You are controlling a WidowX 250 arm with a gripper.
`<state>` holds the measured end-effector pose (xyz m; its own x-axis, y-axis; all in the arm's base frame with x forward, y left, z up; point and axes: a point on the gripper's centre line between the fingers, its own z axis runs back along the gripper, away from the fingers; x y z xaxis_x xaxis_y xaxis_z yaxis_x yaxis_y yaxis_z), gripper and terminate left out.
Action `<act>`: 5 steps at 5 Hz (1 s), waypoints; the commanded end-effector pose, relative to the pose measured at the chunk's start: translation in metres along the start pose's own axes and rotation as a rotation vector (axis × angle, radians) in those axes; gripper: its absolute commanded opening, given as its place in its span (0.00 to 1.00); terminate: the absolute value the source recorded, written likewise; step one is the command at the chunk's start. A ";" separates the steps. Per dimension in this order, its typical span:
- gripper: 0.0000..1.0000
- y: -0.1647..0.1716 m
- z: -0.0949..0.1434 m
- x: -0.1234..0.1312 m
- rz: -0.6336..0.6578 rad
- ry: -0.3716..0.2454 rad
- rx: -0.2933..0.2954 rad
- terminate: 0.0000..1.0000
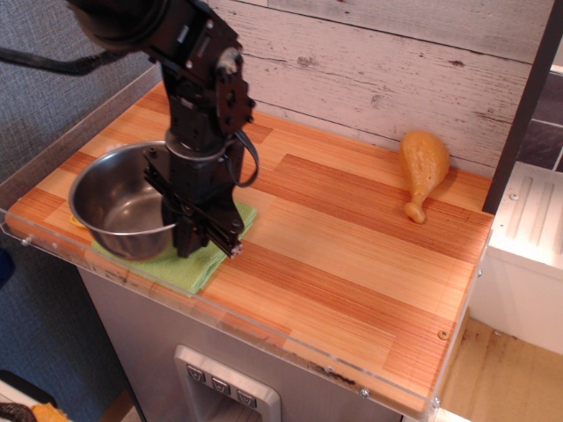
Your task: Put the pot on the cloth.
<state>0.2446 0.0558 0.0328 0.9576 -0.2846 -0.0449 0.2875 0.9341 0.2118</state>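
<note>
Worktop [352,264]: a wooden top with light and dark stripes. It holds all the things, and the tool stands over its near left corner.
Arm [198,79]: big and black. It comes down from the top left and ends in the tool.
Pot [119,202]: a shiny round metal bowl, just left of the tool. It sits on the cloth, and its right rim is at the tool.
Cloth [189,264]: soft and light green. It lies flat under the tool and under the pot.
Tool [195,227]: black, pointing down. It looks closed on the pot's right rim.
Chicken leg [422,171]: yellow, far to the right of the tool, near the back wall.
</note>
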 end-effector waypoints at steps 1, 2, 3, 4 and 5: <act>0.00 -0.005 0.020 0.004 -0.030 -0.068 0.043 0.00; 1.00 0.000 0.014 0.004 0.010 -0.027 0.011 0.00; 1.00 0.007 0.012 0.004 0.046 -0.012 -0.002 0.00; 1.00 0.012 0.018 0.002 0.047 -0.012 -0.031 0.00; 1.00 0.019 0.047 -0.006 0.091 -0.128 -0.138 0.00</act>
<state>0.2387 0.0632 0.0736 0.9766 -0.2073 0.0580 0.2046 0.9776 0.0490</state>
